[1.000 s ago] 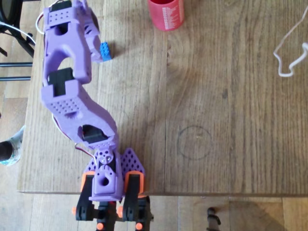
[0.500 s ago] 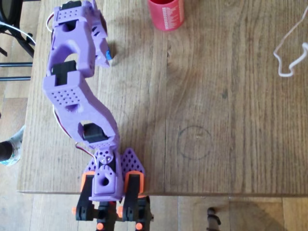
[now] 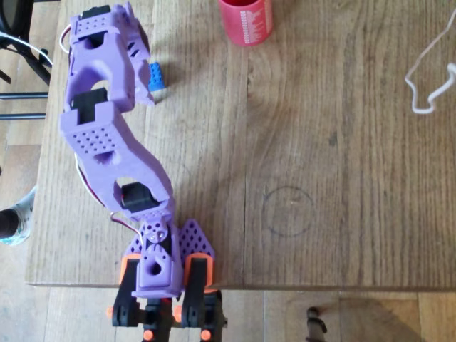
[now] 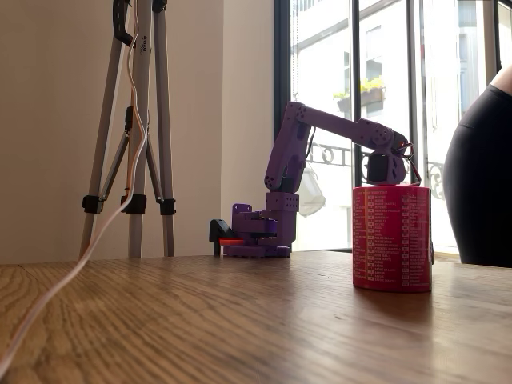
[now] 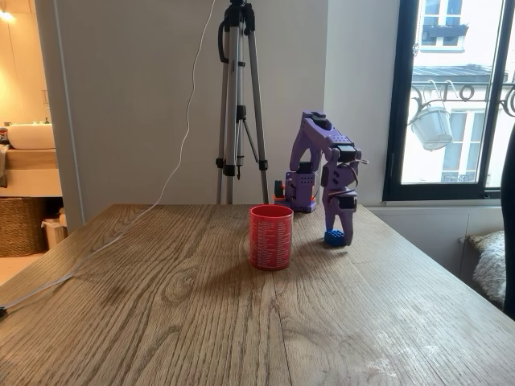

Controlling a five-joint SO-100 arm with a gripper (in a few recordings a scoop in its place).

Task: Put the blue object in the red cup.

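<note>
Brick: the blue brick (image 3: 157, 75) is sitting studs-up on the wooden counter (image 3: 320, 142), near the left side in the overhead view, partly tucked under the purple arm (image 3: 107, 128).
Cup: the red cup (image 3: 246, 20) is standing upright at the top edge of the overhead view, off to the right of the brick and apart from it; in a fixed view (image 5: 270, 236) it is standing to the left of the brick (image 5: 334, 237) with bare wood between them.
Fingers: the fingers (image 5: 339, 227) are pointing down, their tips low at the counter and right against the brick; whether they are spread or pressed onto it I cannot tell, since the arm is covering them from above and they are too small in the fixed view.
Step in hand: judging by the pose, the arm is working on getting a hold of the brick; nothing is lifted yet.
Doing it well: the fingers should be straddling two opposite flat sides, centred on the brick, and squeezing before any lift.
Risk: an off-centre pinch is likely to twist the brick or push it along the counter.
After the hold: lifting above the cup's rim before crossing looks wise, since the cup stands taller than the brick.
</note>
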